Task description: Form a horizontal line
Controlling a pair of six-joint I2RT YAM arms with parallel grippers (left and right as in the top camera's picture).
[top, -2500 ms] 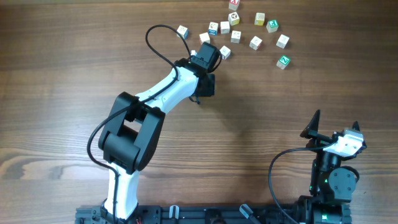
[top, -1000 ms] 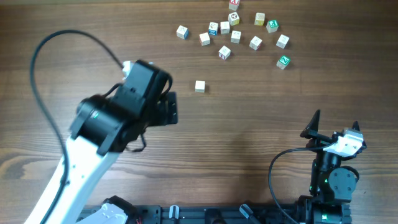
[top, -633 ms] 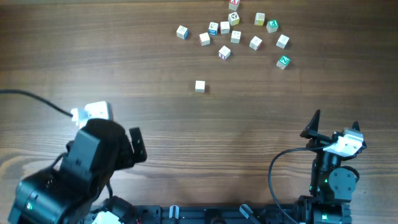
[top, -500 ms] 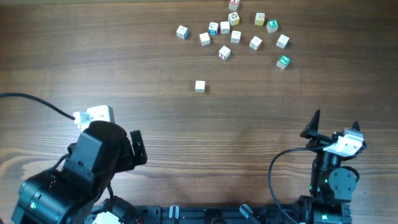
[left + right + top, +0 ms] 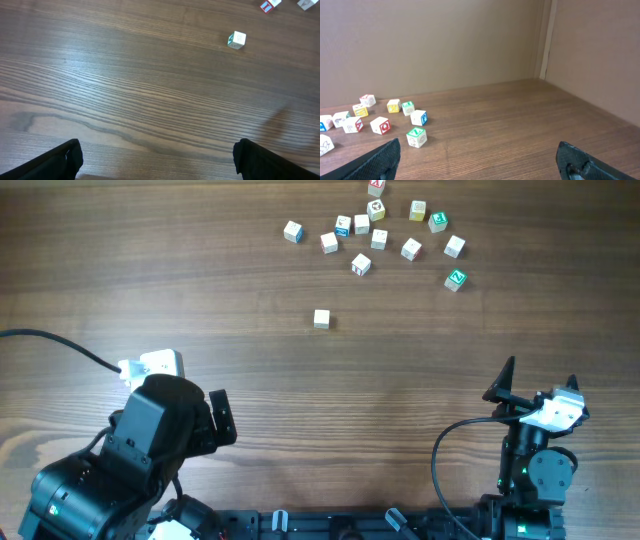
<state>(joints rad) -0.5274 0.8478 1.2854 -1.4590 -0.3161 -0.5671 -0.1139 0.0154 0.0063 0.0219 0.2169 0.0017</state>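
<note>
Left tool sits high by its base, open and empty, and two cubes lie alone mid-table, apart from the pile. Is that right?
Not quite: only one cube lies alone mid-table, as the overhead view shows. The rest holds: the left tool sits high by its base, open and empty, and the pile lies apart from that cube, at the far edge.

1. This is a robot lab bench. A left arm (image 5: pixel 130 470) and a right arm (image 5: pixel 537 465) rise from a black rail (image 5: pixel 330 526) at the near edge of a wood-grain table (image 5: pixel 400 390).
2. Black cables (image 5: pixel 445 445) loop openly from both arms.
3. Plain brown partition walls (image 5: pixel 445 45) meet in a corner at the far right of the table.
4. Small letter cubes (image 5: pixel 361 265) lie scattered at the far side.
</note>
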